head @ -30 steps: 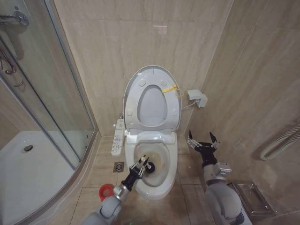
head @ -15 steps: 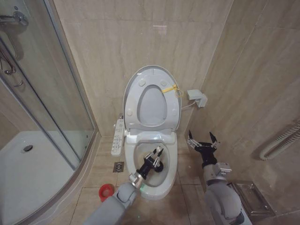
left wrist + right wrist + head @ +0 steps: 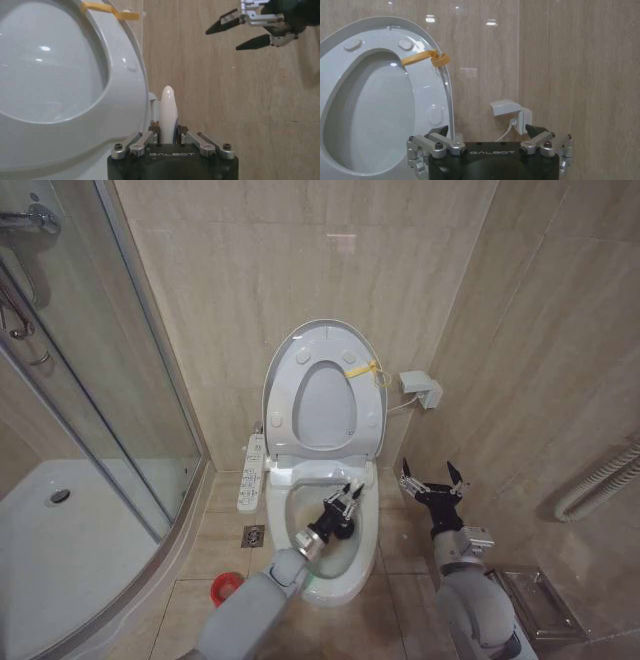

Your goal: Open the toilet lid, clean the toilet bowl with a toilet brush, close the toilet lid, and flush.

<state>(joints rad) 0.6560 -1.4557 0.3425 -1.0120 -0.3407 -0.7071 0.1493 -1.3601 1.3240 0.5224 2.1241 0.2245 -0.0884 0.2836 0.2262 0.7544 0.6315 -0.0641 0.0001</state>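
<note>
Left of the toilet bowl (image 3: 322, 530) a glass shower screen (image 3: 90, 380) bounds a white shower tray (image 3: 60, 530); a red cup holder (image 3: 226, 588) stands on the floor just beside the bowl's left flank, near a floor drain (image 3: 253, 536), and the button panel (image 3: 252, 472) juts from the bowl's left side. The left gripper (image 3: 345, 505) reaches over the bowl's right rear part, its fingers clamped on the toilet brush (image 3: 168, 112) handle; "GALBOT" is printed on its housing. Behind the bowl the toilet lid (image 3: 325, 345) and seat ring (image 3: 285, 405) with a yellow tie (image 3: 365, 370) stand upright against the wall. Right of the bowl the right gripper (image 3: 431, 480) hovers with fingers spread wide, below a wall socket (image 3: 422, 389).
</note>
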